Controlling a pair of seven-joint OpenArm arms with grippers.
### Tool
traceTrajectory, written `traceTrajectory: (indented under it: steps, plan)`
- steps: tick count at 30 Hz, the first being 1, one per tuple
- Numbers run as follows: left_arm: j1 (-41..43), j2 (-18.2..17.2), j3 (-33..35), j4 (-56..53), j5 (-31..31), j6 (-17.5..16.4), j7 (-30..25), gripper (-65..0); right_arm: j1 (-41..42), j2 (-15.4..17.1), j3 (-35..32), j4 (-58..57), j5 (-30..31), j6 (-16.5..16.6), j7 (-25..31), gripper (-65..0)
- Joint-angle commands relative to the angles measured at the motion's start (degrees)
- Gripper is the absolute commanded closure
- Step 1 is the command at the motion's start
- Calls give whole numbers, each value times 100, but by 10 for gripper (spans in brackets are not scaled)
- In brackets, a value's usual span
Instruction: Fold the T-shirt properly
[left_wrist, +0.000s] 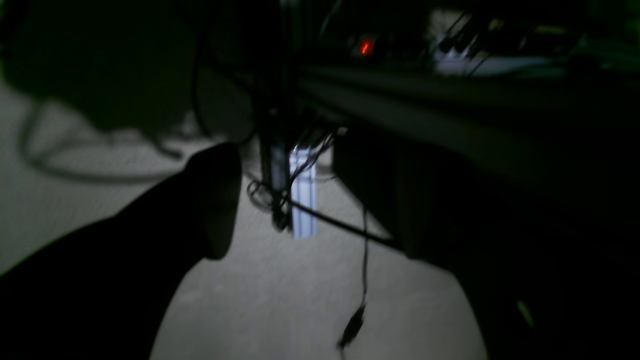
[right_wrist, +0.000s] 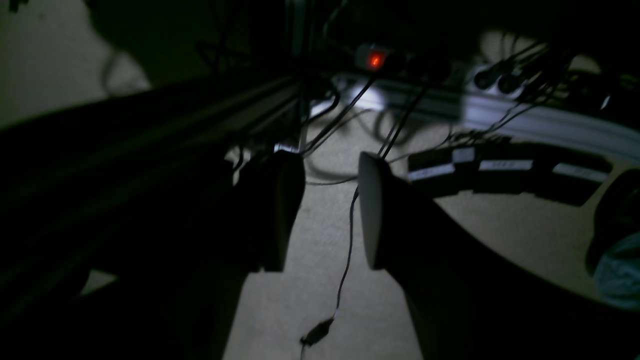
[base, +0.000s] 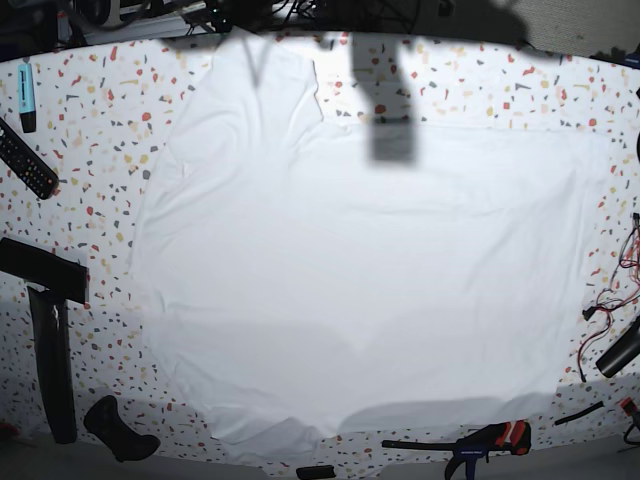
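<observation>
Hanging over dim floor, left claw apparently wide, right claw parted and empty, T-shirt flat.

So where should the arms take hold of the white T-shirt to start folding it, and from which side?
Probably at the far sleeve corner, since the T-shirt lies flat and spread on the speckled table and that sleeve sticks out past the body at the top left of the base view. Come from above, pinching the edge there.

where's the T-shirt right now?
In the base view the T-shirt lies spread flat over the middle of the speckled table, between a black remote at the view's left and a clamp at the bottom edge.
</observation>
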Motion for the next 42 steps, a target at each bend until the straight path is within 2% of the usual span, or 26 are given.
traceTrajectory:
  steps: [1, 6, 8, 10, 13, 16, 20, 22, 25, 28, 35, 42]
  plan:
    - [39, -11, -4, 13, 17, -50, 87, -448, 11, 74, 2, 26, -13, 37, -2, -236]
    - [144, -11, -4, 13, 17, -48, 833, -448, -31, 236, 2, 26, -11, 35, -247, -236]
    - [164, -15, -4, 15, 17, 4, 1128, -446, -46, 313, 2, 26, -15, 26, -789, -236]
    - [168, -15, -4, 26, 20, 219, 1375, -447, -50, 391, 2, 26, -17, 28, -1224, -236]
    - [254, -50, -4, 238, 20, 365, 1609, -446, -72, 503, 2, 26, -20, 31, -1478, -236]
    - [522, -177, -4, 715, 20, 492, 1508, -446, -118, 603, 2, 26, -39, 74, -1419, -236]
    - [942, -369, -4, 1416, -4, 955, 1333, -435, -282, 684, 0, 26, -590, 452, -975, -236]
    - [1117, -463, -4, 1690, -11, 1067, 1335, -389, -411, 684, 0, 26, -909, 603, -605, -236]
    - [1279, -551, -7, 1934, -223, 1113, 1327, -309, -636, 680, 2, 26, -1204, 632, -24, -236]
    - [1318, -570, -9, 1991, -240, 1110, 1191, -293, -791, 680, 2, 26, -1213, 627, 337, -236]
    - [1300, -535, -9, 1991, -245, 1113, 1034, -293, -870, 649, 2, 26, -1213, 629, 345, -236]
    - [1316, -378, -9, 1991, -238, 1322, 1008, -293, -872, 667, 2, 28, -1215, 673, 223, -236]
